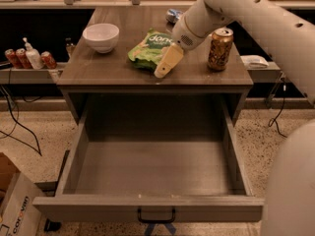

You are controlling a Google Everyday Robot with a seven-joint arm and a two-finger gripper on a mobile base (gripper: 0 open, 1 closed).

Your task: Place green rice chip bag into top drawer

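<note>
Currently the gripper (162, 72), open or closed I cannot tell, sits at the green rice chip bag's (146, 49) edge; pinch there firmly.

"dang" on green rice chip bag (146, 50); jaws at bag's right edge.

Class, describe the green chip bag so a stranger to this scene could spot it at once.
Find the grey cabinet with its drawer open. On top, between a white bowl and a gold can, lies the bag, the robot's tool by its right edge. It alone is crinkled and bright green.
</note>
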